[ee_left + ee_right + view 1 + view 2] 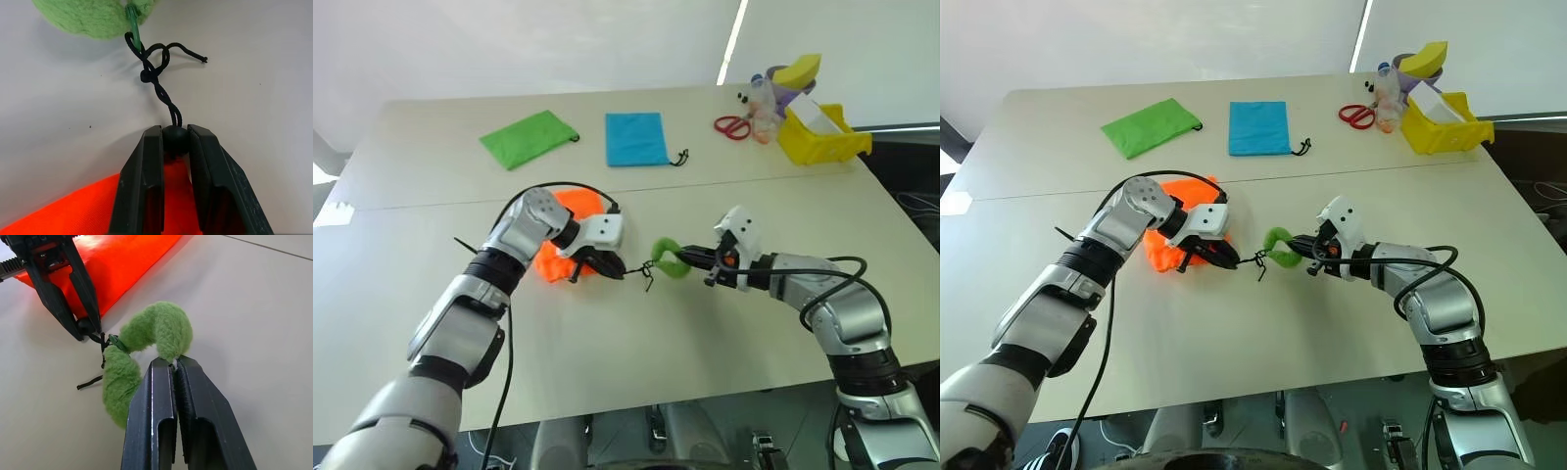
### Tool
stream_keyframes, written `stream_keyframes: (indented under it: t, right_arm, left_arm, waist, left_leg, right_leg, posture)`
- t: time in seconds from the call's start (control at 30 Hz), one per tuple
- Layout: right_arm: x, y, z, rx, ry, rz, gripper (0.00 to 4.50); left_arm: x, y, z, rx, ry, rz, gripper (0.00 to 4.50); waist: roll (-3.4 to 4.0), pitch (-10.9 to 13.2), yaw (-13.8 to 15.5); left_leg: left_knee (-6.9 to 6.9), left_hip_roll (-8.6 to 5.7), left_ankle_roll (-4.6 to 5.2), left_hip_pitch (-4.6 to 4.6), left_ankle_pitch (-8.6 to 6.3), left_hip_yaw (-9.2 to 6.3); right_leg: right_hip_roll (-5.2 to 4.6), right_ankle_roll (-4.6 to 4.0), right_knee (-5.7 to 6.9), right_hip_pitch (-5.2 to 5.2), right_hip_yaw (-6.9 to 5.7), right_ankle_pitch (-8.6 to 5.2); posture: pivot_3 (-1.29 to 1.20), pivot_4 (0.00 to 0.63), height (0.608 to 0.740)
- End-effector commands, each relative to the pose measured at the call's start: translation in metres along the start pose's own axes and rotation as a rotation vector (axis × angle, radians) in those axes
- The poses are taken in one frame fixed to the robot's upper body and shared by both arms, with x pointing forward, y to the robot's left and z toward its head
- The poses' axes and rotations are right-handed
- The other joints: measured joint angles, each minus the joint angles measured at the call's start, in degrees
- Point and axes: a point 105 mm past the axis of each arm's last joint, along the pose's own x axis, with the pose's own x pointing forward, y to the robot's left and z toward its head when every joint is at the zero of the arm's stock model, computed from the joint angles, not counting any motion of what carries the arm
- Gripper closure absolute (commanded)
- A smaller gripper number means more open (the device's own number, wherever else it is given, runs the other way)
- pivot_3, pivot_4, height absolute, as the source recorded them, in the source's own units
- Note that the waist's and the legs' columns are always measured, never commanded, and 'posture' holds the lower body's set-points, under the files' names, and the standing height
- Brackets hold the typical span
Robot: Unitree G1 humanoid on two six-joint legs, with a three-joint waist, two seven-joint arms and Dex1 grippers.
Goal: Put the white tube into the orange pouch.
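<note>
Beige tabletop (pixel 724 333) carries the orange pouch (pixel 570 235) at centre-left, with no white tube in sight. Left gripper (pixel 175 143) is clamped on the black cord's round toggle (pixel 175 139) at the pouch mouth. Right gripper (pixel 175 367) is clenched on the fuzzy green piece (pixel 146 342) at the cord's end.

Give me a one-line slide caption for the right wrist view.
Right gripper pinches the fuzzy green piece while the left gripper clamps the cord stopper at the orange pouch.

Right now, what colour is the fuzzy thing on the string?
Green; the fuzzy piece shows best in the right wrist view.
</note>
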Motion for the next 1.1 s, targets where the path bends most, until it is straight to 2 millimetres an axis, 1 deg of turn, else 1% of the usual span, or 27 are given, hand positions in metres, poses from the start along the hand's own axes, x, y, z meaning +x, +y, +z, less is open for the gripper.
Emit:
stream_keyframes:
  t: [0.03,0.17,0.27,0.4,0.5,0.6,0.7,0.77,0.83,0.87,0.9,0.93,0.97,1.0,1.03,1.07,1.1]
  right_arm:
    - [-0.012,-0.014,0.011,-0.039,-0.032,-0.057,4.5]
    - [-0.026,-0.04,0.011,-0.046,-0.024,-0.163,4.5]
    - [-0.037,-0.063,0.011,-0.07,-0.01,-0.262,4.5]
    - [-0.047,-0.089,0.01,-0.114,0.014,-0.382,4.5]
    - [-0.051,-0.104,0.011,-0.129,0.021,-0.46,4.5]
    - [-0.053,-0.113,0.009,-0.137,0.035,-0.502,4.5]
    - [-0.062,-0.126,0.003,-0.148,0.086,-0.578,4.5]
    - [-0.065,-0.13,0.0,-0.159,0.115,-0.595,4.5]
    - [-0.059,-0.123,0.001,-0.147,0.097,-0.547,4.5]
    - [-0.052,-0.114,0.004,-0.118,0.063,-0.489,4.5]
    - [-0.046,-0.104,0.007,-0.094,0.039,-0.434,4.5]
    - [-0.04,-0.093,0.007,-0.084,0.033,-0.368,4.5]
    - [-0.035,-0.082,0.005,-0.072,0.031,-0.303,4.5]
    - [-0.031,-0.071,0.002,-0.072,0.04,-0.245,3.98]
    - [-0.03,-0.063,0.0,-0.071,0.047,-0.21,3.83]
    - [-0.028,-0.058,0.0,-0.074,0.044,-0.19,3.52]
    - [-0.027,-0.053,0.0,-0.075,0.041,-0.174,3.01]
  left_arm:
    - [-0.005,-0.005,0.006,0.031,-0.013,-0.016,4.28]
    - [-0.017,-0.016,0.002,0.04,0.011,-0.037,4.28]
    - [-0.03,-0.023,-0.007,0.046,0.05,-0.03,4.28]
    - [-0.046,-0.035,-0.019,0.046,0.095,-0.023,4.28]
    - [-0.058,-0.045,-0.028,0.039,0.124,-0.015,4.28]
    - [-0.064,-0.051,-0.03,0.023,0.124,-0.013,4.28]
    - [-0.073,-0.06,-0.037,0.019,0.119,-0.002,4.28]
    - [-0.074,-0.061,-0.037,0.015,0.109,0.007,4.28]
    - [-0.072,-0.056,-0.035,-0.003,0.076,0.046,4.28]
    - [-0.07,-0.052,-0.032,-0.022,0.045,0.064,4.28]
    - [-0.067,-0.05,-0.03,-0.041,0.015,0.07,3.25]
    - [-0.064,-0.049,-0.025,-0.045,-0.021,0.077,2.87]
    - [-0.061,-0.049,-0.022,-0.055,-0.05,0.074,2.36]
    - [-0.059,-0.052,-0.019,-0.071,-0.073,0.064,1.78]
    - [-0.057,-0.053,-0.017,-0.082,-0.085,0.056,1.43]
    - [-0.056,-0.054,-0.01,-0.089,-0.132,0.057,0.91]
    - [-0.056,-0.055,-0.003,-0.107,-0.181,0.053,0.4]
  waist:
    - [0.0,0.0,-0.01]
    - [0.0,0.0,-0.06]
    - [0.0,0.0,-0.2]
    - [0.0,0.0,-0.27]
    - [0.01,0.0,-0.26]
    - [0.01,0.0,-0.11]
    - [0.01,0.01,-0.1]
    - [0.01,0.01,-0.08]
    - [0.01,0.01,0.03]
    - [0.01,0.01,0.04]
    - [0.01,0.01,0.01]
    - [0.02,0.0,0.0]
    - [0.02,0.0,0.04]
    - [0.02,0.0,0.0]
    - [0.02,0.0,-0.02]
    - [0.02,0.0,-0.03]
    - [0.02,0.0,-0.03]
  left_leg:
    - [0.0,0.0,0.0,0.0,0.0,0.0]
    - [0.0,0.0,0.0,0.0,0.0,0.02]
    - [-0.01,0.0,0.0,0.03,0.0,0.02]
    - [0.0,0.01,0.0,0.08,0.0,0.02]
    - [-0.01,0.01,0.0,0.08,0.0,0.05]
    - [-0.02,0.02,0.0,0.05,0.0,0.07]
    - [-0.02,0.0,0.0,0.05,0.0,0.11]
    - [-0.02,0.0,0.0,0.05,0.0,0.12]
    - [-0.01,0.0,0.0,0.06,0.0,0.11]
    - [-0.01,0.0,0.0,0.05,0.0,0.12]
    - [0.0,0.0,0.0,0.06,0.0,0.12]
    - [0.02,0.0,0.0,0.06,0.0,0.12]
    - [0.02,0.0,0.0,0.06,0.0,0.14]
    - [0.02,0.0,0.0,0.07,0.0,0.12]
    - [0.02,0.02,0.0,0.07,0.0,0.11]
    - [0.01,0.02,0.0,0.07,0.0,0.1]
    - [0.01,0.03,0.0,0.07,0.0,0.09]
  right_leg:
    - [0.0,0.0,0.0,0.0,0.0,0.0]
    - [-0.01,0.0,0.0,-0.01,0.02,0.0]
    - [0.0,0.0,0.06,-0.02,0.03,0.0]
    - [0.0,-0.01,0.1,-0.03,0.04,-0.01]
    - [-0.02,-0.02,0.11,-0.04,0.06,-0.01]
    - [-0.02,-0.02,0.1,-0.07,0.09,-0.02]
    - [-0.04,0.0,0.1,-0.07,0.09,-0.02]
    - [-0.05,0.0,0.11,-0.08,0.1,-0.02]
    - [-0.04,0.0,0.11,-0.07,0.09,-0.02]
    - [-0.04,0.0,0.12,-0.07,0.09,-0.02]
    - [-0.05,0.0,0.13,-0.07,0.09,-0.02]
    - [-0.05,0.0,0.14,-0.07,0.1,-0.02]
    - [-0.05,0.0,0.14,-0.07,0.1,-0.02]
    - [-0.05,0.0,0.15,-0.06,0.1,-0.02]
    - [-0.05,0.0,0.15,-0.05,0.09,-0.02]
    - [-0.04,0.01,0.15,-0.05,0.1,-0.02]
    - [-0.02,0.01,0.15,-0.05,0.09,-0.02]
  posture:
    - [0.0,0.15,0.734]
    - [0.0,0.15,0.734]
    - [0.0,0.15,0.734]
    - [0.0,0.15,0.734]
    - [0.0,0.15,0.734]
    - [0.0,0.15,0.734]
    - [0.0,0.15,0.734]
    - [0.0,0.15,0.734]
    - [0.0,0.15,0.734]
    - [0.0,0.15,0.734]
    - [0.0,0.15,0.734]
    - [0.0,0.15,0.734]
    - [0.0,0.15,0.734]
    - [0.0,0.15,0.734]
    - [0.0,0.15,0.734]
    - [0.0,0.15,0.734]
    - [0.0,0.15,0.734]
